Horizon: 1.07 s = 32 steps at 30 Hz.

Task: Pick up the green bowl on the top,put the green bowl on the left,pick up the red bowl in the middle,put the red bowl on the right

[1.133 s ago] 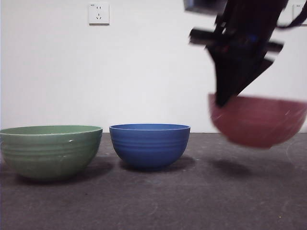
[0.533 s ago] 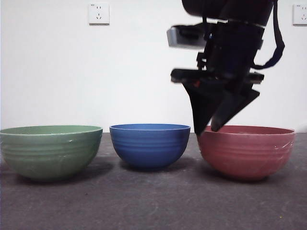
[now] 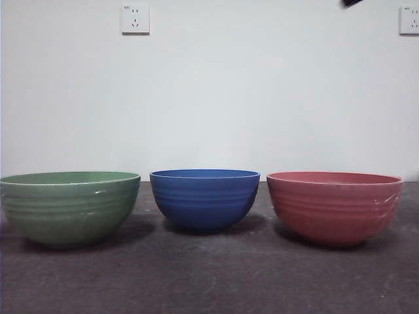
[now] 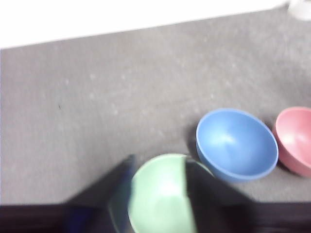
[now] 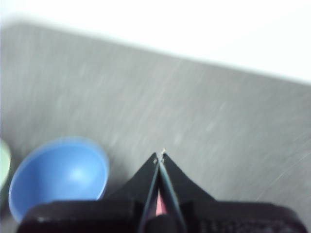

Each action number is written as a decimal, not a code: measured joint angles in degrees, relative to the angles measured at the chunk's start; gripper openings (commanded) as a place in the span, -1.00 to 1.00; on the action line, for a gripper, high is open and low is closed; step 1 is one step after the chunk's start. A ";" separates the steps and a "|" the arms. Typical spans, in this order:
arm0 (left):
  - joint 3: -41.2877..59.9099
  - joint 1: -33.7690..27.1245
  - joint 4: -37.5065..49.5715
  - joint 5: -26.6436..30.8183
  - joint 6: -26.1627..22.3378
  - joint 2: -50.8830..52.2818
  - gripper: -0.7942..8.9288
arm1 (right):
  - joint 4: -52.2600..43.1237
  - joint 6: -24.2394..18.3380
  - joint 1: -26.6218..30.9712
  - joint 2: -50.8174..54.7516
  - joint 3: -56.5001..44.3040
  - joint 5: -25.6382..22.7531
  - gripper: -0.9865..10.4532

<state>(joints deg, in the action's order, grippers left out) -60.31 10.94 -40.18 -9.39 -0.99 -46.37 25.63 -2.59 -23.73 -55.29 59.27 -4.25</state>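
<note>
The green bowl [image 3: 69,208] stands upright on the table at the left. The red bowl [image 3: 334,208] stands upright at the right, free of any gripper. In the left wrist view my left gripper [image 4: 159,161] is open and empty, well above the green bowl [image 4: 160,199], with the red bowl [image 4: 295,138] off to one side. In the right wrist view my right gripper [image 5: 160,155] is shut and empty, raised high, with a sliver of the red bowl [image 5: 161,205] showing behind its jaws. Only a black arm tip [image 3: 351,2] shows in the front view.
A blue ribbed bowl [image 3: 204,198] stands between the green and red bowls, close to both; it also shows in the left wrist view [image 4: 236,144] and the right wrist view [image 5: 60,177]. The dark table mat [image 3: 209,281] extends in front of the bowls.
The red bowl came down onto the table at the right. The arm that held it let go and rose out of the front view.
</note>
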 measured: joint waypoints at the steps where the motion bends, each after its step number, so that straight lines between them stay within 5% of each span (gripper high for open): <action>1: 1.07 -0.02 2.29 0.00 0.00 0.28 -0.85 | -1.84 0.00 2.34 3.08 -2.03 2.08 -0.86; 10: 19.80 0.00 17.31 -0.02 4.72 8.20 -0.85 | -13.55 4.02 5.73 21.92 -25.05 2.62 -0.84; 26: 21.00 0.00 10.56 0.52 6.62 7.96 -0.84 | -11.15 7.39 5.73 22.25 -25.55 2.58 -0.82; 32: 22.60 -1.64 10.40 3.26 -0.04 28.94 -0.84 | -11.06 7.39 5.73 22.25 -25.55 2.58 -0.82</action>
<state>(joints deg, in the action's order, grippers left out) -37.71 9.30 -29.78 -6.13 -1.04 -17.43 14.57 4.80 -18.00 -33.04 33.71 -1.67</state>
